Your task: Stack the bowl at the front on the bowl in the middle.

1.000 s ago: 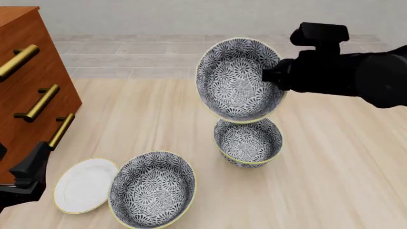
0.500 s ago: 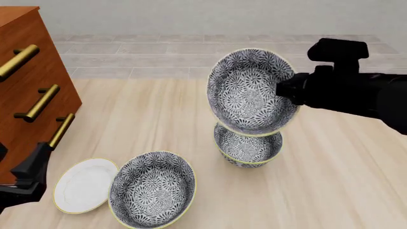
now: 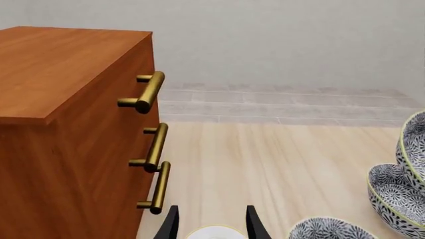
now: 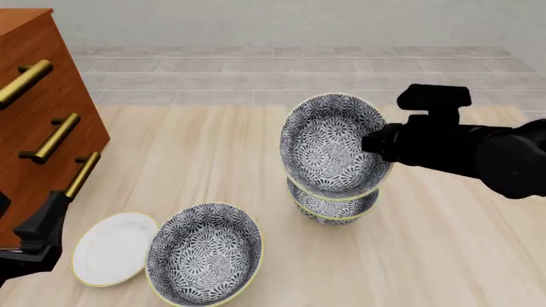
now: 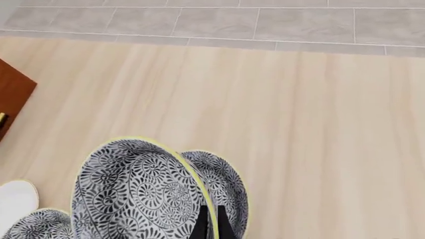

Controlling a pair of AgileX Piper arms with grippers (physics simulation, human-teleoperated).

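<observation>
My right gripper point(image 4: 373, 143) is shut on the rim of the bowl at the front point(image 4: 328, 144), a small deep grey-and-white floral bowl with a pale yellow-green rim. That bowl hangs tilted, its inside facing the camera, with its lower edge at the rim of the bowl in the middle point(image 4: 334, 208); whether they touch I cannot tell. In the right wrist view the fingers of the right gripper point(image 5: 210, 225) pinch the held bowl point(image 5: 133, 194), and its twin point(image 5: 226, 181) sits just behind. My left gripper point(image 3: 211, 226) is open, low at the near left, above the white plate.
A third patterned bowl point(image 4: 204, 252) lies at the near left, touching a plain white plate point(image 4: 111, 248). A wooden dresser point(image 4: 43, 109) with brass handles stands along the left edge, close to my left gripper point(image 4: 43, 224). Grey floor tiles lie beyond the table's far edge.
My right gripper has carried the tilted bowl downward and slightly toward me, from well above the middle bowl to just over its rim. The left arm has stayed put.
</observation>
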